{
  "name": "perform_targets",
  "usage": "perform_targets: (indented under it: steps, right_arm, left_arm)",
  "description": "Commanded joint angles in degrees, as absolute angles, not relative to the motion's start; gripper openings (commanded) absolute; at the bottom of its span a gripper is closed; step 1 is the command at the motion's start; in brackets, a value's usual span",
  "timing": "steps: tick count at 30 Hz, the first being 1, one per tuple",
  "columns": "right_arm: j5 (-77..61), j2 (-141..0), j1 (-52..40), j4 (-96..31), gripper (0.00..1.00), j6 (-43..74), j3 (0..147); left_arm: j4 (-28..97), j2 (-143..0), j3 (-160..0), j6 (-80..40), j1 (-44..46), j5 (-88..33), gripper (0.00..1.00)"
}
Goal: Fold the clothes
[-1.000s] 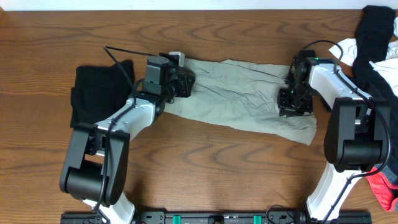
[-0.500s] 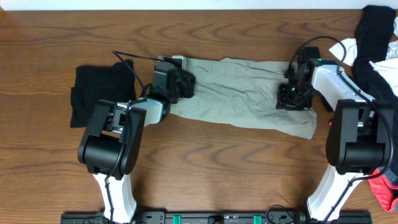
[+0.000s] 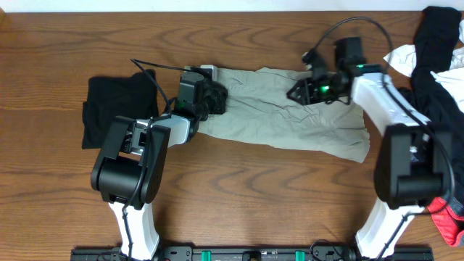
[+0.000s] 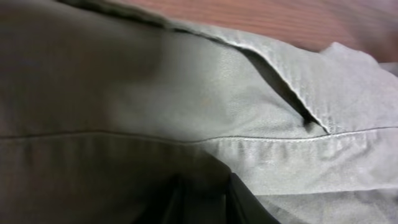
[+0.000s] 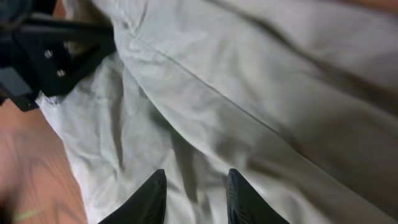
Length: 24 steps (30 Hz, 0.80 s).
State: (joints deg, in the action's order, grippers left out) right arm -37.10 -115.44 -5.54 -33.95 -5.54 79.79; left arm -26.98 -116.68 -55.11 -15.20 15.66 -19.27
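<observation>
One coral-pink garment [image 3: 446, 217] lies nearest me at the desk's [image 3: 254, 188] right edge. Farther out, the khaki-green shorts [image 3: 290, 119] lie spread across the desk's middle; my left fingers [image 3: 212, 98] pinch their left end, my right fingers [image 3: 297, 91] hover parted above their right half, holding nothing. Farthest, black and white clothes [image 3: 428, 43] are heaped at the far right corner.

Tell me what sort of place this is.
Likely a robot lab workbench for laundry-folding practice: two robot arms at a wooden table, khaki shorts spread out, a heap of clothes waiting beside.
</observation>
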Motion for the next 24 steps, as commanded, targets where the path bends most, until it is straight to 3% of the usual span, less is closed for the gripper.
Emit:
perform_targets:
  steps: [1, 9, 11, 20, 24]
  right_arm:
    - [-39.29, -119.98, -6.07, -31.35, 0.32, -7.38, 80.14]
    - [-10.92, -123.28, -2.33, -27.46, 0.42, 2.28, 80.2]
    - [-10.83, -123.26, -0.62, -27.29, 0.49, 2.59, 80.23]
    - [-10.87, -123.26, 4.73, -28.51, 0.52, 2.7, 80.23]
    - [-10.72, -123.26, 6.61, -28.51, 0.59, 2.72, 80.23]
  left_arm:
    - [-25.5, -117.12, -55.64, -15.29, 15.73, -18.96, 0.24]
    - [-23.18, -117.12, -55.64, -15.27, 15.73, -18.76, 0.24]
    - [-22.87, -117.14, -55.64, -15.25, 15.7, -18.72, 0.24]
    - [-22.35, -117.14, -55.64, -15.25, 15.0, -16.8, 0.24]
    - [-21.19, -117.14, -55.64, -15.25, 13.93, -16.82, 0.24]
